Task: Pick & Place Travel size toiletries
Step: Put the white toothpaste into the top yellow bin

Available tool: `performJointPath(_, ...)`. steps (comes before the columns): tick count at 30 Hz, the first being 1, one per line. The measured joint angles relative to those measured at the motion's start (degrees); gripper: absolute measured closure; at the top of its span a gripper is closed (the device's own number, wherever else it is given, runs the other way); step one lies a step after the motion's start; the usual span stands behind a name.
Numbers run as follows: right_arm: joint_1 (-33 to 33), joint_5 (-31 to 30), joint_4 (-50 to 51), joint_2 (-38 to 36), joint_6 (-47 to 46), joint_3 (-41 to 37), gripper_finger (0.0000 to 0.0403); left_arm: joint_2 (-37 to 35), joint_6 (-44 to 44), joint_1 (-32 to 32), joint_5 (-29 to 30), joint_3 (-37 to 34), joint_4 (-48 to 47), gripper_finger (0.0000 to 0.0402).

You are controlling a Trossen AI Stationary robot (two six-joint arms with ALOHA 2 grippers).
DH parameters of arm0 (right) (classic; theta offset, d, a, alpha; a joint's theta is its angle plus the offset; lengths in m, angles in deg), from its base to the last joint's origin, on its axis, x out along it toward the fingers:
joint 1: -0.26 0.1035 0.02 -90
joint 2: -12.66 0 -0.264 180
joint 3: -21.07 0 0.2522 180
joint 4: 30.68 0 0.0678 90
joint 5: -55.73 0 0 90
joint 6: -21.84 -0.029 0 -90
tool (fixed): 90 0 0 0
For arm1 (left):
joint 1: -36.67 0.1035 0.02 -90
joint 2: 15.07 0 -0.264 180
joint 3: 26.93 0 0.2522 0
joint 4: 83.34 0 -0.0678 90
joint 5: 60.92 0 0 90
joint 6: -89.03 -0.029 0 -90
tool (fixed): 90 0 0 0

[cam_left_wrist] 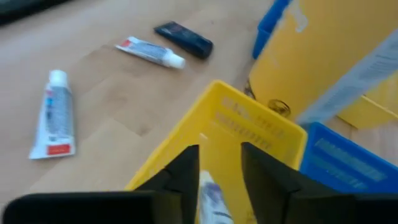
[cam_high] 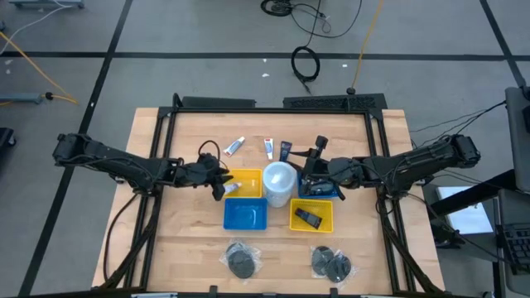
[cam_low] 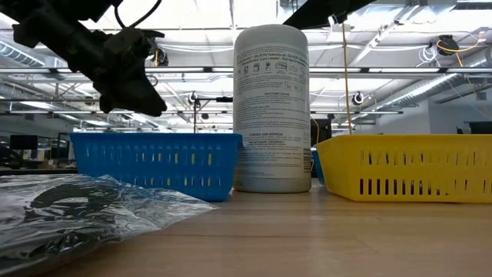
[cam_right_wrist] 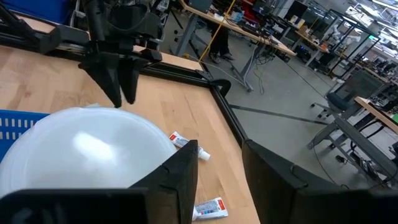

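Observation:
My left gripper [cam_high: 221,187] hangs over the left end of a yellow basket [cam_high: 245,177], open above a small white tube [cam_left_wrist: 210,194]. In the right wrist view it shows as dark fingers pointing down [cam_right_wrist: 121,84]. My right gripper [cam_high: 305,178] waits beside the big white tub [cam_high: 279,184]; its fingers [cam_right_wrist: 220,180] stand slightly apart on nothing. Two white tubes [cam_high: 235,146] [cam_high: 269,147] and a dark pack [cam_high: 285,150] lie flat on the far part of the table. A second yellow basket [cam_high: 312,215] holds a dark pack [cam_high: 309,218]. Dark round pieces in clear wrap [cam_high: 241,261] [cam_high: 331,263] lie near the table's near edge. My left gripper has nothing between its two fingers, which come from above and slant down toward the basket. The tube lies in the yellow basket.
A blue basket [cam_high: 245,213] sits at the near side of the tub, and another blue basket [cam_high: 325,192] lies under my right arm. In the low view the clear wrap [cam_low: 77,208] fills the near left. A black frame [cam_high: 273,103] borders the table.

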Motion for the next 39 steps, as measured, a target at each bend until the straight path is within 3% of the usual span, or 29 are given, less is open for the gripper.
performJointPath(6, 0.0, 0.0, 0.0, 0.0, 0.0, 0.0, 0.0285, 0.0, -0.6, 1.8, 11.0, 0.0, 1.5, 0.0232)
performJointPath(9, 0.0, 0.0, 0.0, 0.0, 0.0, 0.0, 0.0283, 0.0, -1.5, 5.2, 11.5, 0.0, 2.7, 0.0223)
performJointPath(17, 0.0, 0.0, 0.0, 0.0, -1.5, 0.0, 0.0286, 2.7, -4.8, 17.8, -1.0, 2.8, 2.7, 0.0234)
performJointPath(28, 0.0, 0.0, 0.1, 0.0, -1.5, 0.0, 0.0286, 19.5, -13.0, 31.4, -10.9, 15.3, -6.2, 0.0247)
performJointPath(33, 0.0, 0.0, 0.2, 0.0, -1.5, 0.0, 0.0286, 26.4, -13.4, 34.9, -16.2, 19.6, -6.4, 0.0247)
performJointPath(39, 0.0, 0.0, 0.2, 0.0, -1.5, 0.0, 0.0285, 33.8, -16.5, 36.1, -16.9, 25.3, -8.5, 0.0247)
